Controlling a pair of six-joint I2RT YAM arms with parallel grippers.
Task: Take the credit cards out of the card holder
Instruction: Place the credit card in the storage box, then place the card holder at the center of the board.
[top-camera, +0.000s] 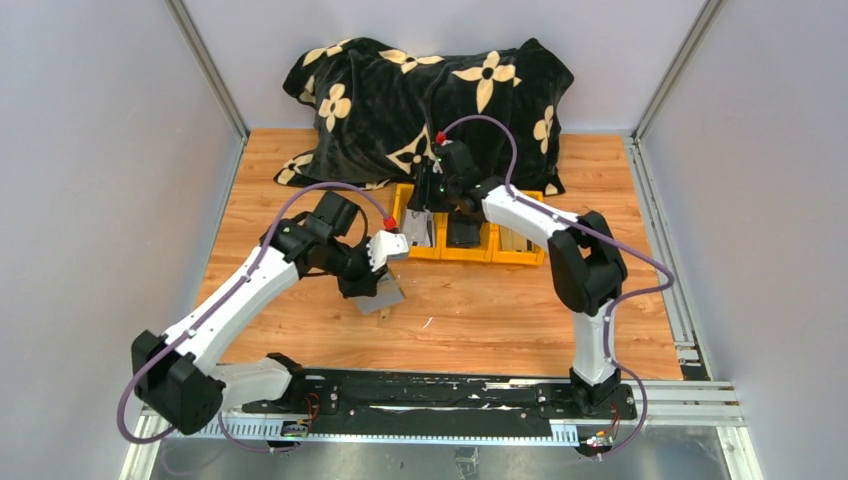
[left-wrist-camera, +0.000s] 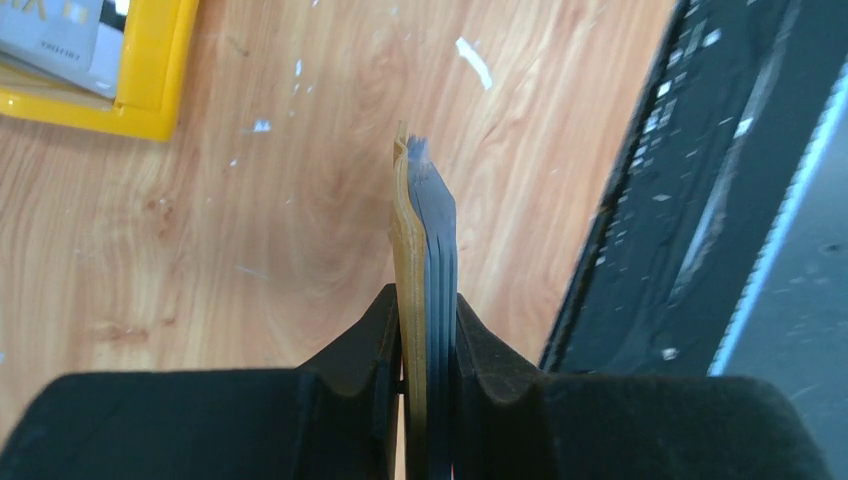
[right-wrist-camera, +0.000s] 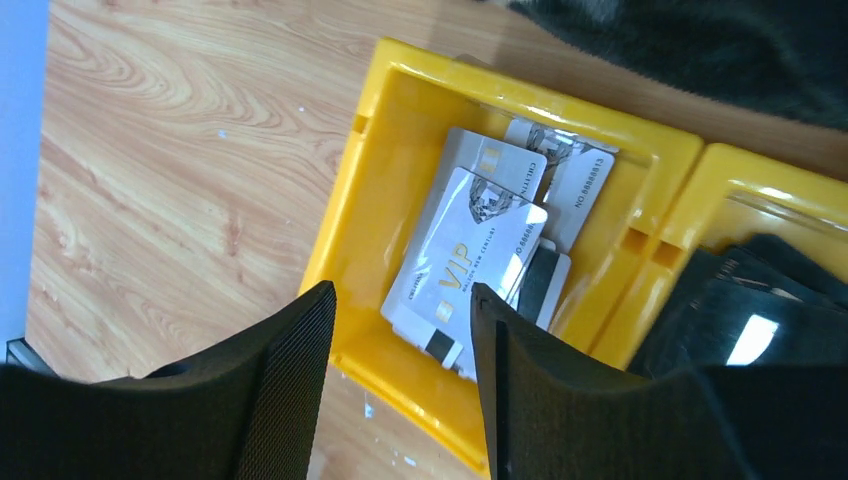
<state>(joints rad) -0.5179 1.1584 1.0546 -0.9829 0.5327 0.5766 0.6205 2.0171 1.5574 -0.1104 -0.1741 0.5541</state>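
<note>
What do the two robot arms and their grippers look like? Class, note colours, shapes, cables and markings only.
The left arm and right arm have white tubular links joined by chunky black joints. A purple cable with a red end fitting loops along each arm. The left gripper and right gripper each have two broad matte black fingers. No markings are legible.

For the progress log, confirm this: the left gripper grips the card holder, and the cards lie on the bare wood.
One thing is wrong: the cards lie inside the yellow bin instead, as the right wrist view shows. The left gripper does grip the card holder.
</note>
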